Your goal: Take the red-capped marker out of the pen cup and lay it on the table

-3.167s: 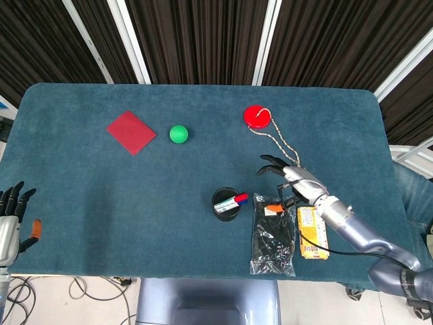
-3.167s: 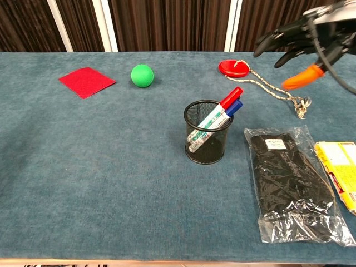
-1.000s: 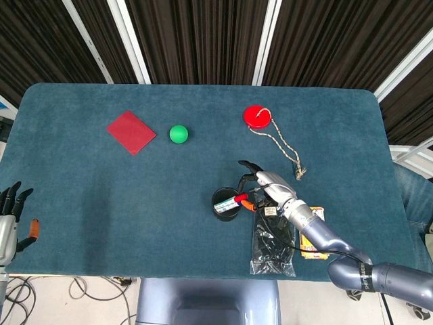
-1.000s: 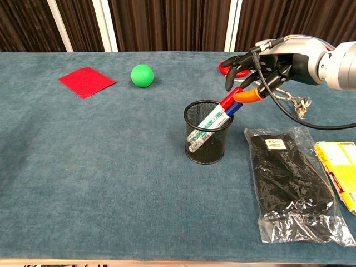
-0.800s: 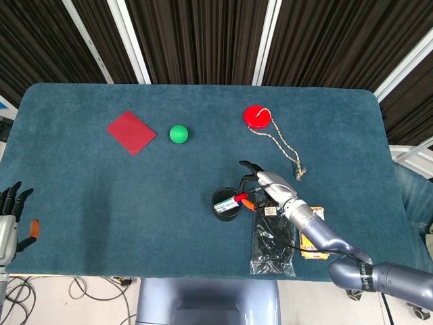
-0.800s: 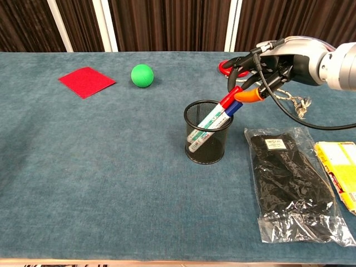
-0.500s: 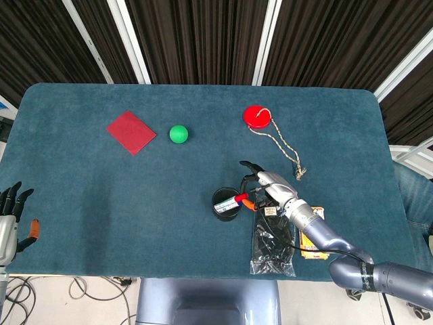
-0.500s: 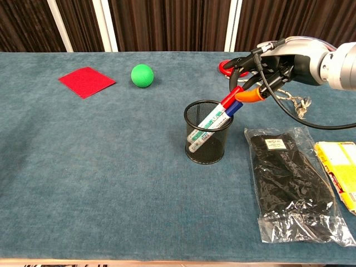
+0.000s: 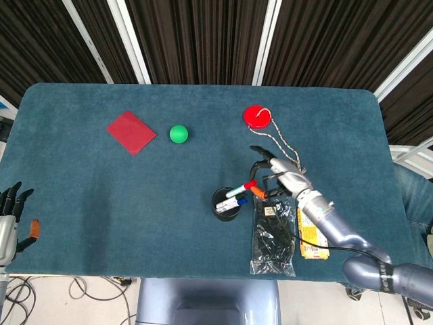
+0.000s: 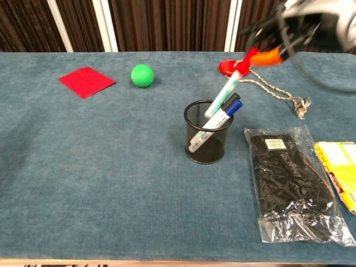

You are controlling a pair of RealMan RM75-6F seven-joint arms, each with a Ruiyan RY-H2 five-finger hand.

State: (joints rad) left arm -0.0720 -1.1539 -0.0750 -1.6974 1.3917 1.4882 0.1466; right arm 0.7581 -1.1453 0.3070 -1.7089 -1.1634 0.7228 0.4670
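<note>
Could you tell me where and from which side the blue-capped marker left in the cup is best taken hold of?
Take the blue-capped marker by its cap end, coming from above: it leans over the pen cup rim toward the black packet, and the mesh wall encloses its barrel.

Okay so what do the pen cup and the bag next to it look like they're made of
The pen cup looks like black wire mesh, probably metal with a matte coat: the markers inside show through its fine grid. The bag looks like thin clear plastic film, since it is glossy and wrinkled with bright glints; its dark contents seem soft, possibly fabric, though that is hard to tell.
</note>
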